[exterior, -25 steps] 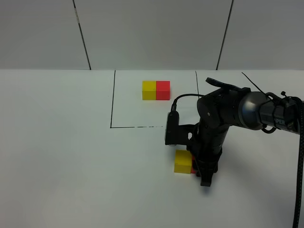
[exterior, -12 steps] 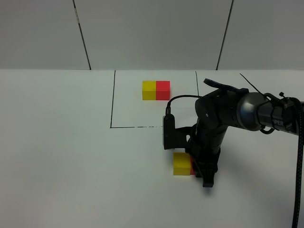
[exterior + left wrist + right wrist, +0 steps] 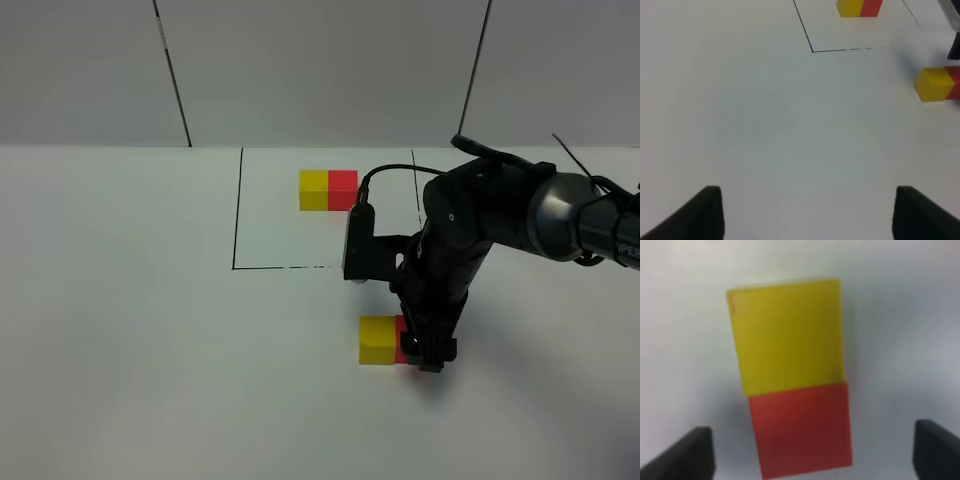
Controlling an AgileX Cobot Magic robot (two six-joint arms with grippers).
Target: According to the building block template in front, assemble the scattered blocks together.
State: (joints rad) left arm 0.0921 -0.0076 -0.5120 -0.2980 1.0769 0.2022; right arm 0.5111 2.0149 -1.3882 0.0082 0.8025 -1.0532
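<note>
The template point(image 3: 328, 189), a small yellow cube joined to a small red one, stands at the far side inside a black outlined rectangle; it also shows in the left wrist view point(image 3: 860, 7). The bigger yellow cube point(image 3: 377, 340) and the red cube point(image 3: 401, 340) sit flush on the table, yellow left, red right. The right wrist view shows the yellow cube point(image 3: 787, 335) and the red cube point(image 3: 800, 427) joined. My right gripper point(image 3: 425, 352) is open just above the red cube, its fingers wide of it. My left gripper point(image 3: 807, 212) is open and empty over bare table.
The black outline point(image 3: 236, 215) marks a rectangle on the white table. My right arm point(image 3: 470, 230) leans over the outline's near right corner. A grey panelled wall point(image 3: 320, 70) closes the far side.
The red and yellow cubes slid a little to the left together. My right gripper then rose slightly off them, and the arm shifted back.
</note>
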